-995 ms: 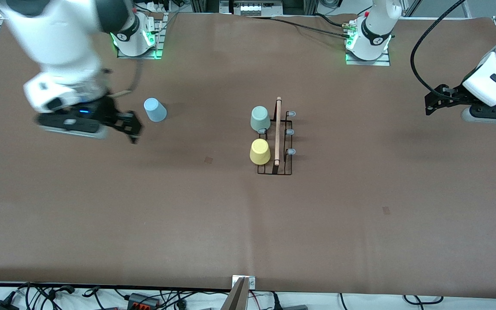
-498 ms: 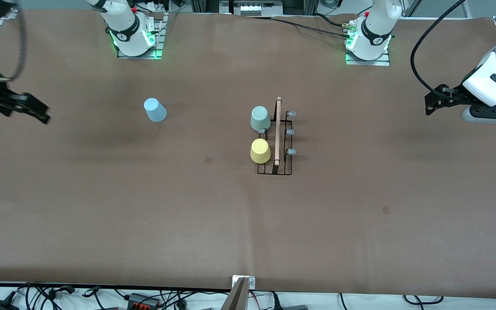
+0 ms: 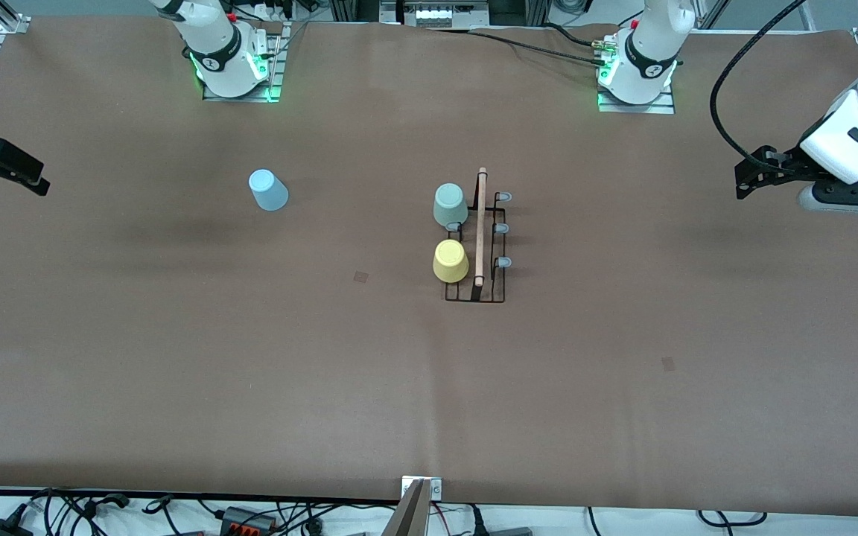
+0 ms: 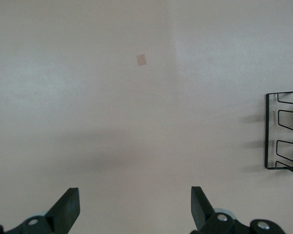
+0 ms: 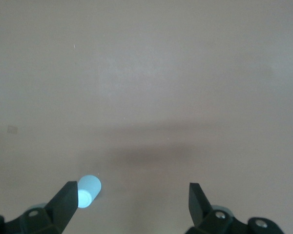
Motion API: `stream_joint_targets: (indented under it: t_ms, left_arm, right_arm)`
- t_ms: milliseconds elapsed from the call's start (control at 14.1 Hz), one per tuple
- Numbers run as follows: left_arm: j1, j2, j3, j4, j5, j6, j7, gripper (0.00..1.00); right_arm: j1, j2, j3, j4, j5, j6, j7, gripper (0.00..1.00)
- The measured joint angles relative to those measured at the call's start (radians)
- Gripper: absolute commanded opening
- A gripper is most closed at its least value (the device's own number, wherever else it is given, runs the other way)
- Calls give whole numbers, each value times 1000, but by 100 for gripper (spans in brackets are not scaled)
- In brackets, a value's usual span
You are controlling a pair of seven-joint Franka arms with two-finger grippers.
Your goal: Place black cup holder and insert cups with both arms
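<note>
The black cup holder (image 3: 480, 223) lies mid-table, its wooden handle running along its length; one wire end (image 4: 284, 131) shows in the left wrist view. A grey-green cup (image 3: 450, 205) and a yellow cup (image 3: 450, 261) sit upside down on its prongs, on the side toward the right arm's end. The light blue cup (image 3: 268, 190) stands upside down on the bare table, well apart from the holder (image 5: 88, 191). My right gripper (image 3: 43, 179) (image 5: 132, 197) hangs open and empty over the table's edge at its own end. My left gripper (image 3: 739, 182) (image 4: 134, 204) waits open and empty over its end.
The brown table cover (image 3: 429, 387) spreads wide around the holder. Both arm bases (image 3: 232, 63) (image 3: 641, 67) stand along the table edge farthest from the front camera. Cables and plugs (image 3: 235, 514) lie off the nearest edge.
My right arm has swung away from beside the light blue cup to the table's edge at its own end. The cups, the holder and the left arm have not moved.
</note>
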State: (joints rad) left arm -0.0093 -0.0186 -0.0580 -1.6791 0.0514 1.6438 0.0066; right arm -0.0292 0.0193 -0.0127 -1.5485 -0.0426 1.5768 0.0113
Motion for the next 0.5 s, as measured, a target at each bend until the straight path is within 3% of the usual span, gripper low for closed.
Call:
stream_joint_targets:
  t_ms: [498]
  left_arm:
    - [0,0,0,0,0,0,0,100]
  right_arm:
    - [-8,0,-3,7,0,-14,-13,100]
